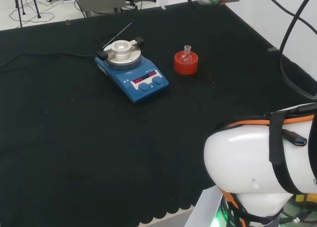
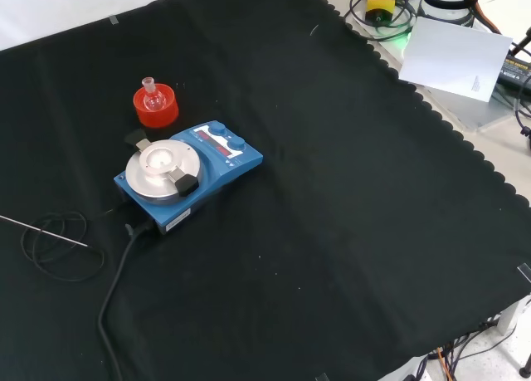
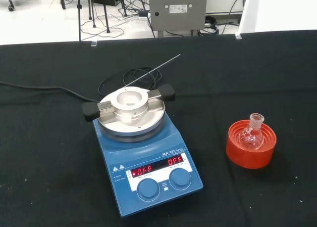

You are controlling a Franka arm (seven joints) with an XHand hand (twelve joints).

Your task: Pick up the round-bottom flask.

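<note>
Flask (image 1: 186,54) seated upright in a red stand (image 1: 185,64) on the counter (image 1: 74,138).

In the head view, the near stretch of black cloth down to its scalloped edge is left bare. Farther in, a blue stirrer (image 1: 132,68) is set, and the stand with the flask is placed just beside it on its right, apart from it. Open cloth is seen around the stand on its other sides. The state of the fingers cannot be told.
</note>
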